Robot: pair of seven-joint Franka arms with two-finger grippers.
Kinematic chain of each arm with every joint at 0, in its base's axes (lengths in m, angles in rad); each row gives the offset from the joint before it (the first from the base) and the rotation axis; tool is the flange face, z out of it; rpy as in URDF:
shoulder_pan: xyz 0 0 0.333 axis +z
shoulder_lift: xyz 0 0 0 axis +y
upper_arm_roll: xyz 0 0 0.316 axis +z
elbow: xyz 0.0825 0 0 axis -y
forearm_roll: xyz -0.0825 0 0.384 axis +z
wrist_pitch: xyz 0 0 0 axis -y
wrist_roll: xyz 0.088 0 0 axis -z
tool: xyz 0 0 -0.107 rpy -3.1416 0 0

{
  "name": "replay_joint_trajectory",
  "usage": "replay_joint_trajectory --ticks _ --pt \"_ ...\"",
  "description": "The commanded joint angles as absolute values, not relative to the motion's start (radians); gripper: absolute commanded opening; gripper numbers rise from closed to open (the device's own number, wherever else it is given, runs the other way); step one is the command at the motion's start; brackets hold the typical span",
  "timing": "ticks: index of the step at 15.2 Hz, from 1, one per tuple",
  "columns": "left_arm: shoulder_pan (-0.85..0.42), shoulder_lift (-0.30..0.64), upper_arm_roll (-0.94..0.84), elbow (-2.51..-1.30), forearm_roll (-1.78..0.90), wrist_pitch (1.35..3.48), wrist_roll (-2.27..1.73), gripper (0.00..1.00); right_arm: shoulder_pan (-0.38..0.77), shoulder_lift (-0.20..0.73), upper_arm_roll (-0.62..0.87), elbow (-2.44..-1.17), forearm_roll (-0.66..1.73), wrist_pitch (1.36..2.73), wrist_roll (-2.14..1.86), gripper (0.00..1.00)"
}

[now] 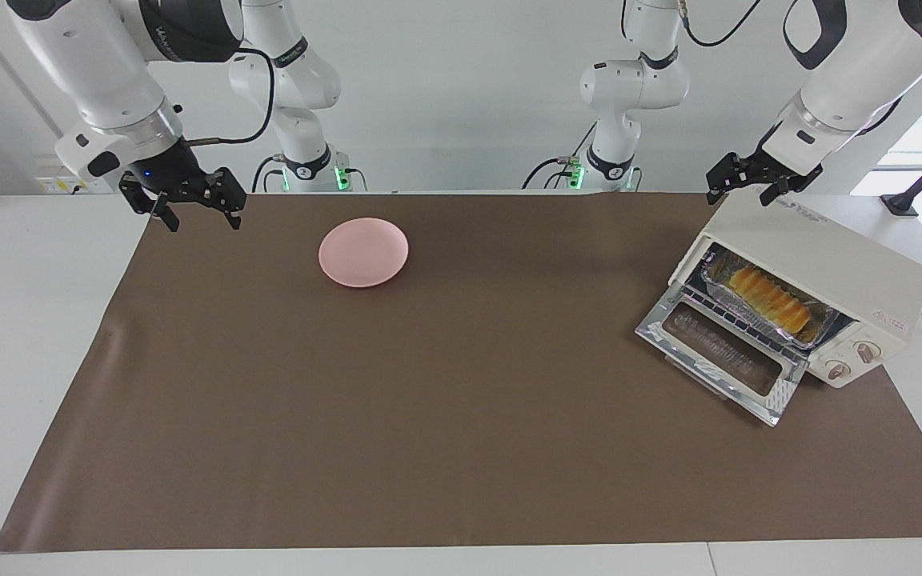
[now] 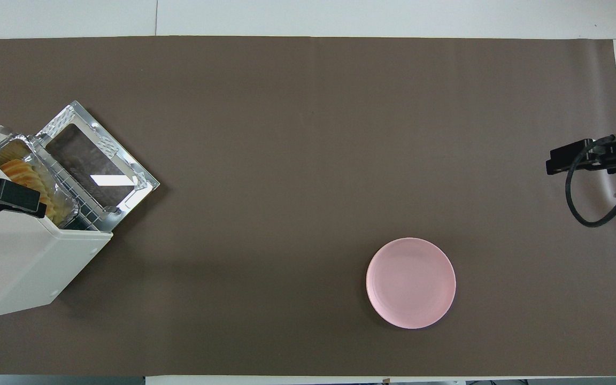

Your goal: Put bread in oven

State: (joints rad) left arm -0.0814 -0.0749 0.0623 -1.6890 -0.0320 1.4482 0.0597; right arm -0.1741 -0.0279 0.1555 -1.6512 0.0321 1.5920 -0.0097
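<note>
The cream-white oven (image 1: 821,264) (image 2: 19,262) stands at the left arm's end of the table with its glass door (image 1: 721,360) dropped open. Inside it the yellow-orange bread (image 1: 769,298) (image 2: 16,170) lies in a crinkled foil tray (image 1: 817,336) on the wire rack. My left gripper (image 1: 739,192) (image 2: 6,195) hangs open and empty just over the oven's top, at its front edge. My right gripper (image 1: 203,222) (image 2: 575,158) waits open and empty over the mat's edge at the right arm's end.
An empty pink plate (image 1: 363,252) (image 2: 410,282) sits on the brown mat (image 1: 445,400), toward the right arm's end and close to the robots. The open oven door juts out over the mat in front of the oven.
</note>
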Motion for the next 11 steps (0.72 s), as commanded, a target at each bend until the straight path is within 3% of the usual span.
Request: replay_joint_trajectory --ticks 1,11 --pt "-0.075 -0.052 0.048 -1.675 -0.034 1.459 0.052 1.0 -0.186 -0.044 0.163 -1.666 0.034 1.585 -0.035 1.0" --pt "-0.089 -0.049 0.043 -1.683 -0.034 1.486 -0.015 1.0 -0.186 -0.044 0.163 -1.666 0.035 1.585 -0.035 1.0"
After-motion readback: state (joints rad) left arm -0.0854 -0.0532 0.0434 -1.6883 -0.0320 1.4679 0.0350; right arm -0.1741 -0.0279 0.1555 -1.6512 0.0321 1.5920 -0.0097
